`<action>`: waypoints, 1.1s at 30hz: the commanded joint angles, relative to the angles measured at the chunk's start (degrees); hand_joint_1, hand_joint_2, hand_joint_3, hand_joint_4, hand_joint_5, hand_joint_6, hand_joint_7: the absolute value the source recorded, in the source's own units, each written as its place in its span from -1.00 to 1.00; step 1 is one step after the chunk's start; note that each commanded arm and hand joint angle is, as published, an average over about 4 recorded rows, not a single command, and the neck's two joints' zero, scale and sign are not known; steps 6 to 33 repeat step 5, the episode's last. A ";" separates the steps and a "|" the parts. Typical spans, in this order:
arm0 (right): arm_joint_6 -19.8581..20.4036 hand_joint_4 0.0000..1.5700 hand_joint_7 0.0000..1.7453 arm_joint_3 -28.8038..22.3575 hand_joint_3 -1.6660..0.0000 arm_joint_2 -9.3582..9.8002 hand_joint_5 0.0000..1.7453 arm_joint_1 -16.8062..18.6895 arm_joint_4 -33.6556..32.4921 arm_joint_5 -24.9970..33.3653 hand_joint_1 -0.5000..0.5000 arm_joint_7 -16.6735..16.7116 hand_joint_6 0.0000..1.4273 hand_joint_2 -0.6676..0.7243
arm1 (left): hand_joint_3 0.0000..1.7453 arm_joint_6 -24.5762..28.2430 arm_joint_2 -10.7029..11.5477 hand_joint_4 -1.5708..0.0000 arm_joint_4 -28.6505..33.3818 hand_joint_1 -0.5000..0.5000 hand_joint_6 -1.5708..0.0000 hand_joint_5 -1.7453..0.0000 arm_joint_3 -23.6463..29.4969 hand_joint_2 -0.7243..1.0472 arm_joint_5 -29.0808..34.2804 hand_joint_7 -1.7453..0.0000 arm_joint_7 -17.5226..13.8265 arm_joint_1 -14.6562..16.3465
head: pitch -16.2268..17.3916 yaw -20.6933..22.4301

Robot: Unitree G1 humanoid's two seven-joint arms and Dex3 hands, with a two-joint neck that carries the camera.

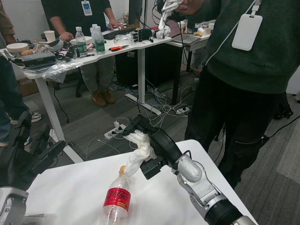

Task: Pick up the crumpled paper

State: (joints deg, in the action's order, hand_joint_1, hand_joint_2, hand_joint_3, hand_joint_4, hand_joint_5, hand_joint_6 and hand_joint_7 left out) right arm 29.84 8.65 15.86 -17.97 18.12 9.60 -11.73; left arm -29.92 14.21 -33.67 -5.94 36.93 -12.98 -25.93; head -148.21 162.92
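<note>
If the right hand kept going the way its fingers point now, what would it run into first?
Nothing close: the right hand, holding the crumpled paper, points up-left past the white table edge. Beyond lie floor cables, likely well below its line; depth is unclear.

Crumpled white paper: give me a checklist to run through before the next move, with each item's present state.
1. Right hand holds the crumpled white paper: ok, the black fingers are closed around it.
2. Paper lifted off the white table: ok, it hangs above the surface.
3. Paper apart from the clear plastic bottle with the red label: cannot tell, its lower end overlaps the bottle's orange cap.
4. Bottle stable: not ok, it lies on its side.
5. Left hand out of the way: ok, at the table's left edge, holding nothing.
6. Person in the dark green sweater standing close: not ok.
</note>
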 commanded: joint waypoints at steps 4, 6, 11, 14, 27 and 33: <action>0.92 -1.00 0.76 -0.21 -1.00 0.35 -1.00 -0.84 -0.06 0.95 1.00 0.39 -1.00 -0.55 | -1.00 -0.27 -0.02 0.67 -0.43 0.24 1.00 1.00 -0.21 0.80 -0.24 1.00 0.06 -0.70 | -0.39 -0.01; 0.95 -1.00 0.76 -0.21 -1.00 0.34 -1.00 -0.84 -0.07 0.95 1.00 0.42 -1.00 -0.55 | -1.00 -0.29 -0.03 0.67 -0.43 0.24 1.00 1.00 -0.21 0.80 -0.22 1.00 0.06 -0.70 | -0.40 0.00; 0.95 -1.00 0.76 -0.21 -1.00 0.34 -1.00 -0.84 -0.07 0.95 1.00 0.42 -1.00 -0.55 | -1.00 -0.29 -0.03 0.67 -0.43 0.24 1.00 1.00 -0.21 0.80 -0.22 1.00 0.06 -0.70 | -0.40 0.00; 0.95 -1.00 0.76 -0.21 -1.00 0.34 -1.00 -0.84 -0.07 0.95 1.00 0.42 -1.00 -0.55 | -1.00 -0.29 -0.03 0.67 -0.43 0.24 1.00 1.00 -0.21 0.80 -0.22 1.00 0.06 -0.70 | -0.40 0.00; 0.95 -1.00 0.76 -0.21 -1.00 0.34 -1.00 -0.84 -0.07 0.95 1.00 0.42 -1.00 -0.55 | -1.00 -0.29 -0.03 0.67 -0.43 0.24 1.00 1.00 -0.21 0.80 -0.22 1.00 0.06 -0.70 | -0.40 0.00; 0.95 -1.00 0.76 -0.21 -1.00 0.34 -1.00 -0.84 -0.07 0.95 1.00 0.42 -1.00 -0.55 | -1.00 -0.29 -0.03 0.67 -0.43 0.24 1.00 1.00 -0.21 0.80 -0.22 1.00 0.06 -0.70 | -0.40 0.00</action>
